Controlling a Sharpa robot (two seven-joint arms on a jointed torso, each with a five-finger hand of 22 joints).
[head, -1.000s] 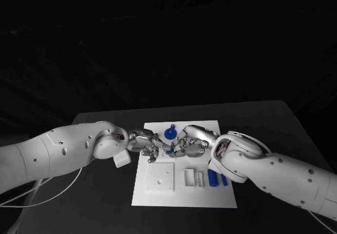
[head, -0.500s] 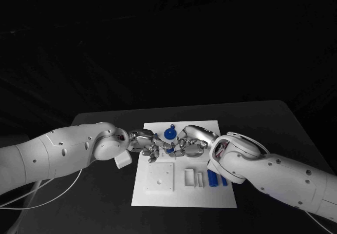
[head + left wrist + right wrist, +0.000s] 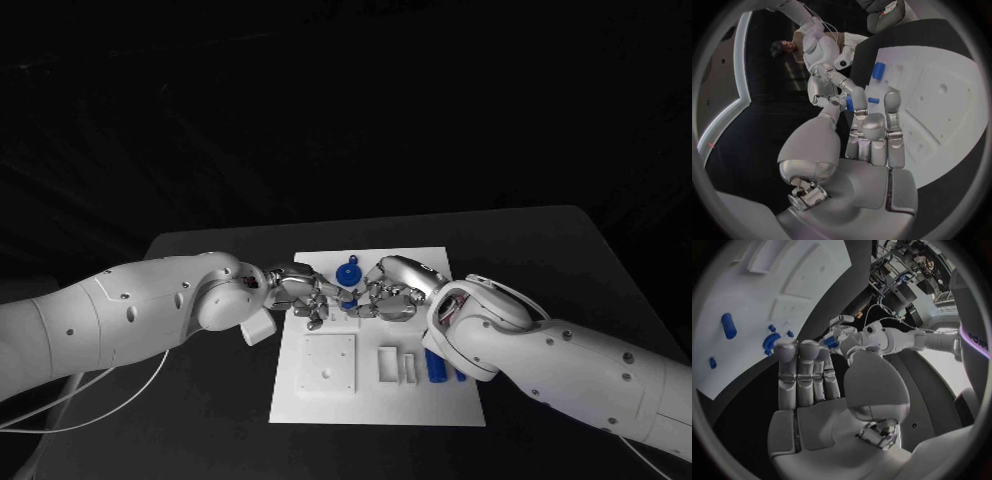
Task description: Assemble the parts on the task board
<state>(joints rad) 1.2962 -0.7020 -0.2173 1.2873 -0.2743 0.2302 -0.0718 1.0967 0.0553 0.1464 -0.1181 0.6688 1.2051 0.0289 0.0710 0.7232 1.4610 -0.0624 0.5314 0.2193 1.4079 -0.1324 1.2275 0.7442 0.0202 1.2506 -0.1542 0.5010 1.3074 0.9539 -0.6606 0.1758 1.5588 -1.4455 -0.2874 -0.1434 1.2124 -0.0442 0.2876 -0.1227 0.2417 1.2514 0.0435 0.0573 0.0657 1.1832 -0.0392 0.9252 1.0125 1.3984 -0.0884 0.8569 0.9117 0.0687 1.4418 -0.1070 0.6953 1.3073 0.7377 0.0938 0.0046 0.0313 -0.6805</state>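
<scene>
Since a second ago the right arm has pushed a little further in over the task board, and the two hands stay fingertip to fingertip above its far half. Where the fingers meet is hard to read from the head view; a small blue part peeks out between them. The left robot hand pinches that blue part at its fingertips, thumb against finger. The right robot hand touches the same piece with its thumb and a finger, the other fingers straight; whether it truly grips, I cannot tell. A round blue part sits on the board beyond the hands, and blue cylinders lie partly hidden under the right arm, near the board's right edge.
</scene>
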